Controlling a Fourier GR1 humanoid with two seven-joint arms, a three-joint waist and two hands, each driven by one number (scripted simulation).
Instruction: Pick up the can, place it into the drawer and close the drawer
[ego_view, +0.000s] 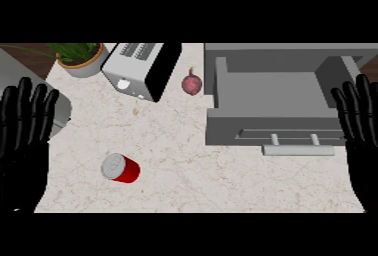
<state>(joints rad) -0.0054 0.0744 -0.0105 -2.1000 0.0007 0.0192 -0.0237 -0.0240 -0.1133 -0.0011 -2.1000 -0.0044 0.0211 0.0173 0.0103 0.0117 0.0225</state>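
A red can (121, 168) with a silver lid lies on the marble counter, low and left of centre. The grey drawer (273, 91) stands pulled open at the upper right, its inside bare, with a handle (299, 149) on its front. My left hand (23, 120) rests open at the left edge, fingers up, well left of and above the can. My right hand (359, 115) rests open at the right edge, beside the drawer's right wall. Neither hand touches anything.
A silver toaster (140, 70) stands at the back, left of centre. A potted plant (80, 57) is in the back left corner. A red onion (192, 83) lies between the toaster and the drawer. The counter runs on below the can.
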